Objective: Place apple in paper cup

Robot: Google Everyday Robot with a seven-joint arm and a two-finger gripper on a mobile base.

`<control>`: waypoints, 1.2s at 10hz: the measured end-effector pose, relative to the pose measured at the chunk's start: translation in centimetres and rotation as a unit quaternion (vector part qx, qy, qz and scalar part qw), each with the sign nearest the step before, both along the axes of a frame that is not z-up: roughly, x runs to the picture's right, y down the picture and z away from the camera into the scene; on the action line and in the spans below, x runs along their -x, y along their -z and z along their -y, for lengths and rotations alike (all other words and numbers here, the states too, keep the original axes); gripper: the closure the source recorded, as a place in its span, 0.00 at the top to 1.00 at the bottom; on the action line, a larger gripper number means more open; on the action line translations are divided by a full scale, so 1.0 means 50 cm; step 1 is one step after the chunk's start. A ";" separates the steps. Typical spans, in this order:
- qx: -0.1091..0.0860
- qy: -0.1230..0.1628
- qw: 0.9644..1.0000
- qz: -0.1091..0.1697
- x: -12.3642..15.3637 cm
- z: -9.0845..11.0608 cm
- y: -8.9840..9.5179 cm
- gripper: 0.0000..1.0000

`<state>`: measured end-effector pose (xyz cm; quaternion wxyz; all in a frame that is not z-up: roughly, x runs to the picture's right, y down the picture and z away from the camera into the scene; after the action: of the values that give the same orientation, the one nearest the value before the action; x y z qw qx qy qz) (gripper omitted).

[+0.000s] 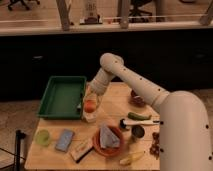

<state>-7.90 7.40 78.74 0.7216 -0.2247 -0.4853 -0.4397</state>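
Observation:
The orange-red apple (pixel 90 106) sits between the fingers of my gripper (pixel 91 102), near the left edge of the wooden table (pixel 115 100), just right of the green tray. The gripper comes down from the white arm and is opening around the apple. Directly under the apple stands the pale paper cup (pixel 90 118), and the apple's underside is at its rim. The cup's mouth is mostly hidden by the apple and the fingers.
A green tray (pixel 62 97) lies at the left. In front are a pale green cup (pixel 43 137), a blue-grey packet (pixel 65 140), a red-brown bowl (pixel 107 141), a metal cup (pixel 137 132), a cucumber (pixel 138 116), a banana (pixel 131 158) and grapes (pixel 156 145).

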 end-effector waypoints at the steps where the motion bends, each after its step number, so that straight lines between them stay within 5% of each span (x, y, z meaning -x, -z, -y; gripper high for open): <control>1: 0.000 0.000 1.000 0.001 0.000 0.000 0.003 0.79; 12: 0.001 0.009 1.000 0.005 -0.002 -0.003 0.026 0.80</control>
<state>-7.78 7.57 77.43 0.7150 -0.2271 -0.4874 -0.4468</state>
